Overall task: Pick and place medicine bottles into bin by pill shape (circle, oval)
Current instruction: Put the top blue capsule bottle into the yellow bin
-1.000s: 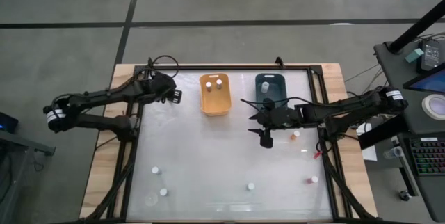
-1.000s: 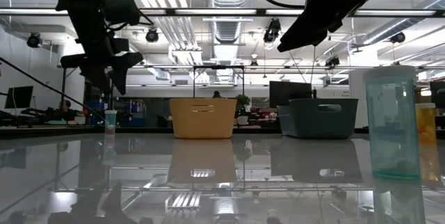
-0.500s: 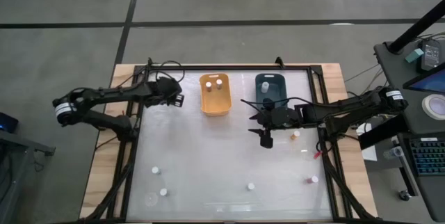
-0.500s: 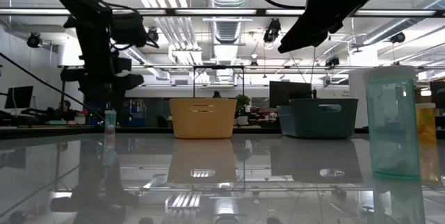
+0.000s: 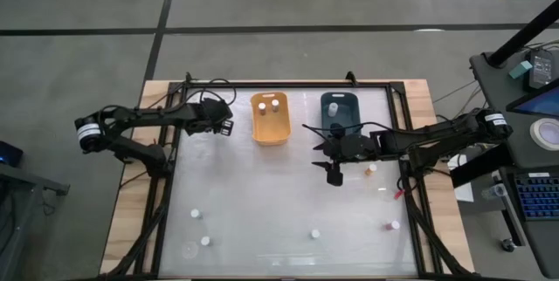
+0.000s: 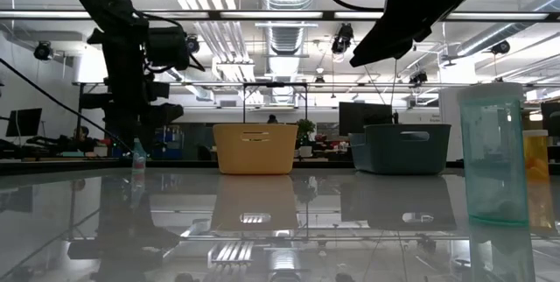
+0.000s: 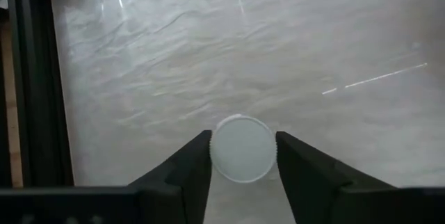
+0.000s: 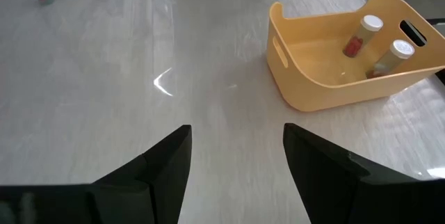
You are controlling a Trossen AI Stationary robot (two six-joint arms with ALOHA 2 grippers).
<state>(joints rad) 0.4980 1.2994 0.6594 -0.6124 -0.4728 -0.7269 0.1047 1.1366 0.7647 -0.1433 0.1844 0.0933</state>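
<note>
1. Near edge of the table (image 5: 262,202): several loose medicine bottles stood upright. In the high view, taking the table centre as the dial, two white caps sat at about 7 o'clock (image 5: 196,214), one at 6 o'clock (image 5: 314,234), and a reddish one at 5 o'clock (image 5: 388,225). None was near either pincer.

2. Mid-table, toward 3 o'clock: the right pincer (image 5: 333,173) hung above the surface, fingers spread wide, holding nothing. An orange-bodied bottle (image 5: 371,169) stood just beside that arm.

3. Far left, about 10 o'clock: the left pincer (image 7: 242,156) was down over one white-capped bottle (image 7: 243,148). In the left wrist view the round cap sat squarely between the two fingers (image 7: 191,165), each touching or all but touching its rim; whether the grip had fully seated I could not tell. The bottle's long axis leaned a little off vertical, straight along the pincer's line of sight.

4. This bottle lay far closer to the left arm than to the right.

5. Far edge: orange bin (image 5: 270,129) at 12 o'clock with two bottles inside, directly toward 3 o'clock from the left pincer. Teal bin (image 5: 340,98) beyond it at 1 o'clock.

6. Judgement: lift straight up, then carry toward 3 o'clock.
</note>
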